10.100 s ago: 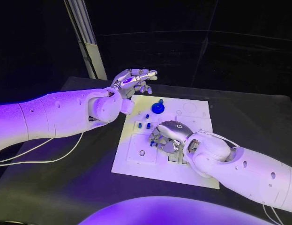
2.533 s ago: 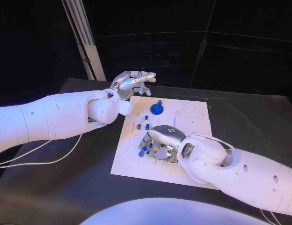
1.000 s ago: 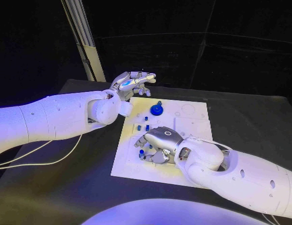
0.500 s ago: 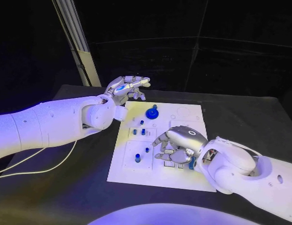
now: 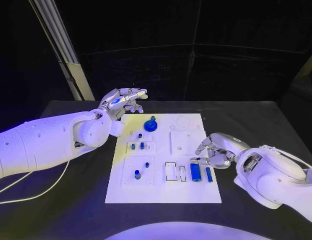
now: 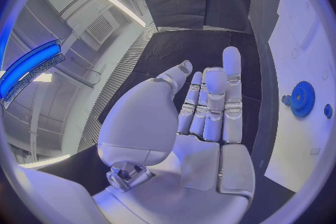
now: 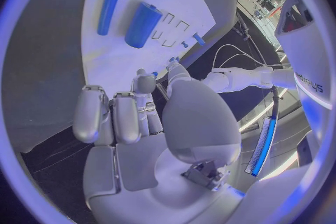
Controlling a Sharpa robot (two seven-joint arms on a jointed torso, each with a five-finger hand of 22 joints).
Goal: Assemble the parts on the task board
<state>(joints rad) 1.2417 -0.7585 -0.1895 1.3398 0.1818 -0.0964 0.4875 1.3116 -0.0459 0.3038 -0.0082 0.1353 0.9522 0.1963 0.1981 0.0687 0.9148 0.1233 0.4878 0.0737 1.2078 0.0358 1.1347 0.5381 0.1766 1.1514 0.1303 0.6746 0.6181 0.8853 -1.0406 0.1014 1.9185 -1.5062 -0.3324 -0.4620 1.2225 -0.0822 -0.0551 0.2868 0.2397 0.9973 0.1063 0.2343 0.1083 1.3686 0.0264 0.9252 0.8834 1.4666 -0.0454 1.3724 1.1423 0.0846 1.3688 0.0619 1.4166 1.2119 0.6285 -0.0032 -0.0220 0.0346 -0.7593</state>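
Hands [image 5: 215,149] empty beside task board [image 5: 163,192] with blue parts [image 5: 196,170].

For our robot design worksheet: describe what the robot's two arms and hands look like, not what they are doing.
Both arms have smooth, rounded white shells with bulbous joints. The left robot hand and right robot hand are silver metal with segmented fingers and pale pads. Thin white cables trail from the left arm. Small dark dots mark the right arm's shell.

The white rectangular task board [image 5: 163,192] is laid mid-table. A blue gear-shaped part [image 5: 150,125] is stood near its far edge; two blue cylindrical parts [image 5: 196,170] are laid side by side near its right edge.
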